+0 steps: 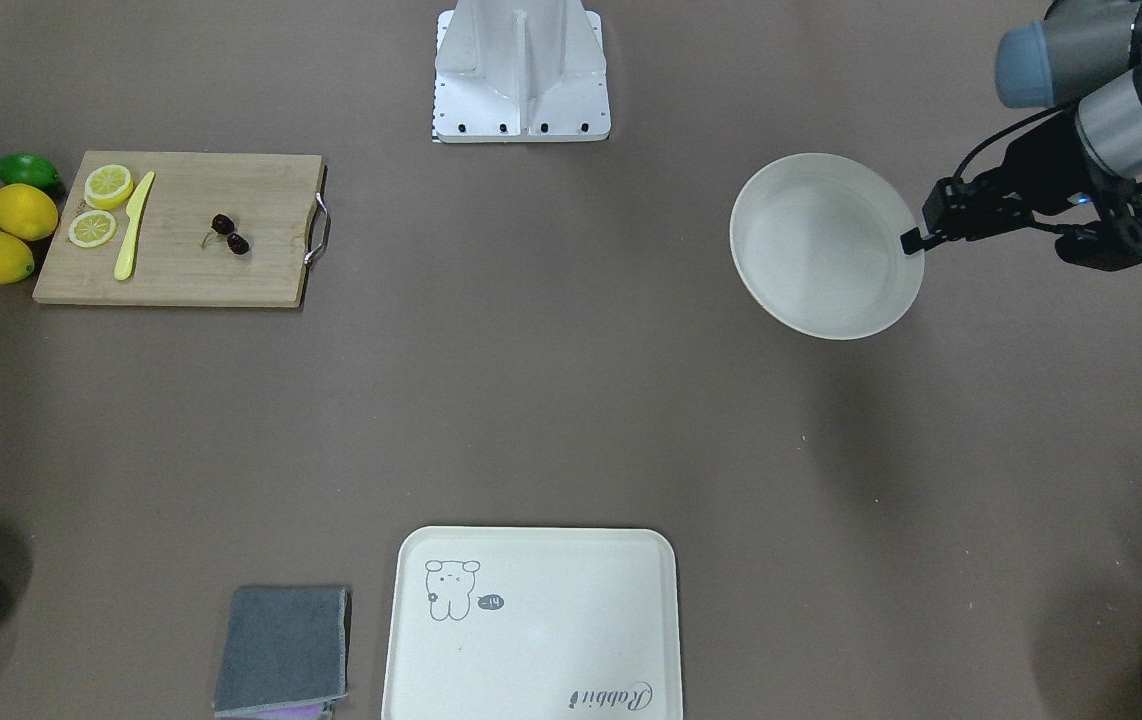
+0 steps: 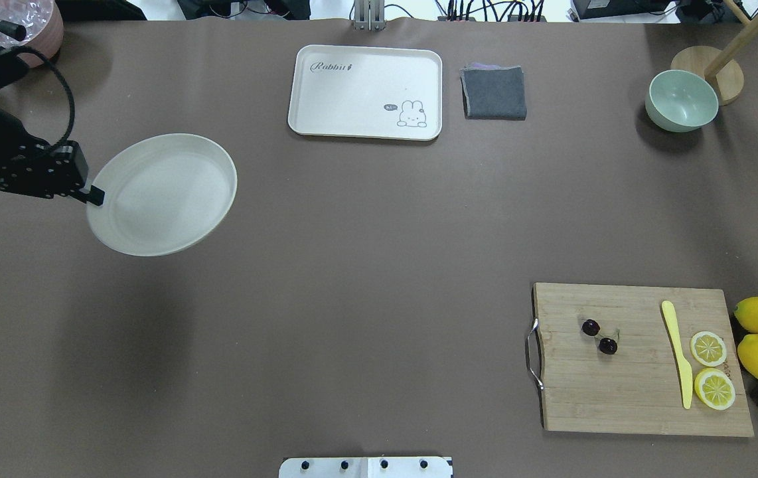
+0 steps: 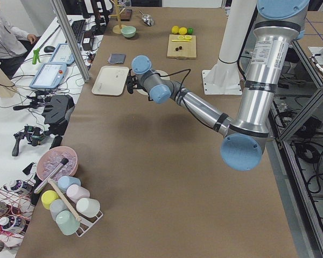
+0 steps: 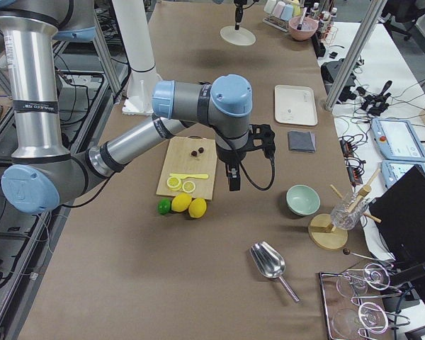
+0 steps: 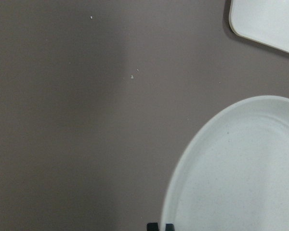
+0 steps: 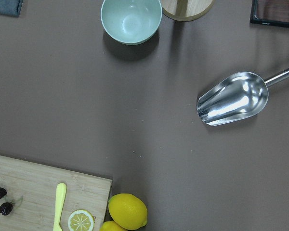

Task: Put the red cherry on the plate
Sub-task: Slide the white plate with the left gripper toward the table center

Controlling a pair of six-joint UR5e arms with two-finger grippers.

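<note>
Holding the plate [image 2: 173, 192] by one rim edge, our left gripper [image 2: 95, 195] is clamped on it; we figure it could tilt or slip. Cherry [image 2: 599, 336] sits on the board [image 2: 638, 398], overhead's lower right. Right gripper [image 4: 233, 185]: can't tell.

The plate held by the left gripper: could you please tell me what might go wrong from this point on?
1. The left gripper pinches the plate only at its rim, apparently above the table, judging by the offset shadow; it could sag or slip out.
2. The red cherry lies far off on the cutting board; being tiny and round, it may roll away when grasped.
3. Dropped on a tilted plate, it might roll off.
</note>
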